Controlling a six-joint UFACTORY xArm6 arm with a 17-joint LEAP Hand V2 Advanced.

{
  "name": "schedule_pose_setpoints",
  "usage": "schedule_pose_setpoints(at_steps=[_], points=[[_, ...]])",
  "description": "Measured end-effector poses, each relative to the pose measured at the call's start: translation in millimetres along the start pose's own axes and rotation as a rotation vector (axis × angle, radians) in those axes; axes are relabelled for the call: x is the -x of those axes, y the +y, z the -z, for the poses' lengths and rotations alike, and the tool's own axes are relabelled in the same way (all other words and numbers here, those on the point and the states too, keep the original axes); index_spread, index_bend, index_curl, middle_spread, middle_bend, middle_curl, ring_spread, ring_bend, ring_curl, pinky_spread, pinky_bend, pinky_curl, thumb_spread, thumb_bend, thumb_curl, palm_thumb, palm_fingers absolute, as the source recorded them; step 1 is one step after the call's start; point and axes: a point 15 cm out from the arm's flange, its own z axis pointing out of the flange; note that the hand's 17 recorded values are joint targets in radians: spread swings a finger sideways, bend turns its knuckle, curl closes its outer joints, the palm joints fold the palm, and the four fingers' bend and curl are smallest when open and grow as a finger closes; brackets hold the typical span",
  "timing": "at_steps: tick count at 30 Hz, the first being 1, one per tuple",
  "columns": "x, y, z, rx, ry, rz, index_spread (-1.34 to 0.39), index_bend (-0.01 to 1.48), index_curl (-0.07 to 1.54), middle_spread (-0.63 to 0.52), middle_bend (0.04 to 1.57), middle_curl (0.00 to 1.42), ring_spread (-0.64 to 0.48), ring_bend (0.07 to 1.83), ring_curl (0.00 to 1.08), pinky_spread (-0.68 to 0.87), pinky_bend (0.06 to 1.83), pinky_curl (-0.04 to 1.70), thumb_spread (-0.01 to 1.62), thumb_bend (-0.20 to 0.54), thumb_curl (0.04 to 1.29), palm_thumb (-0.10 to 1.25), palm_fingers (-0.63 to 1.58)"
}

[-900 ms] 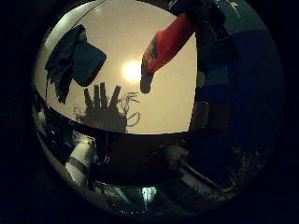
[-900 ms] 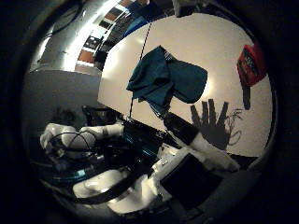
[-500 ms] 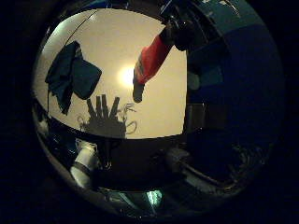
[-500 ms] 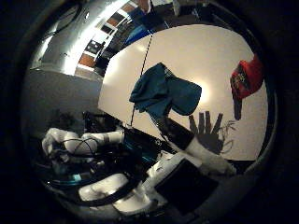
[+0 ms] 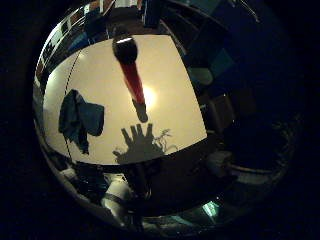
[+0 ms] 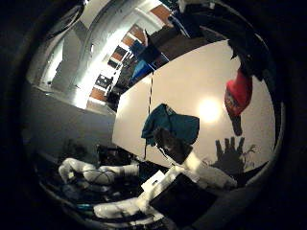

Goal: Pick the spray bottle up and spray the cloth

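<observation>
High over a white table (image 5: 167,65), looking down from the palm of the robot's right hand (image 6: 194,162). Fingers (image 6: 169,142) straight and spread, clasping nothing, to judge by the splayed shadow (image 5: 140,146) thrown on the tabletop and by the one white-and-black finger reaching into the thumb-side view. Clear of everything on the table.

Held up above the table, apart from the hand: a red spray bottle (image 5: 133,80), a dark gripper at the head, with a small shadow of its own just beside the hand's. Seemingly upright, though hard to be sure through so wide a lens. Close beside a bright patch of glare (image 5: 149,96) on the tabletop.

Lying crumpled on the same table, well apart from the bottle and nearer one edge: a teal cloth (image 5: 80,121), bunched into folds rather than spread flat. Partly covered, in the thumb-side view, by the dark tip of that one finger.

Below the table's near edge, in the thumb-side view: white segments of the arm (image 6: 100,173). Beyond the far edge, a dim room with a lit strip of ceiling and orange panels (image 6: 132,40).
</observation>
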Motion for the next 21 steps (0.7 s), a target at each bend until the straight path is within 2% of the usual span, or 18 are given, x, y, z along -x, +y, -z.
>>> schedule_pose_setpoints(at_steps=[12,21], points=[[-76.4,14.9,37.5,-0.082,-0.024,-0.162,-0.3,0.16,0.28,0.05,0.23,0.34,0.2,0.46,0.22,0.42,0.63,0.23,1.07,-0.024,0.31,0.51,0.22],[-119.0,25.9,45.1,-0.216,-0.093,-0.267,-0.27,0.16,0.27,0.07,0.24,0.35,0.2,0.48,0.22,0.42,0.64,0.23,1.07,-0.024,0.31,0.51,0.21]])
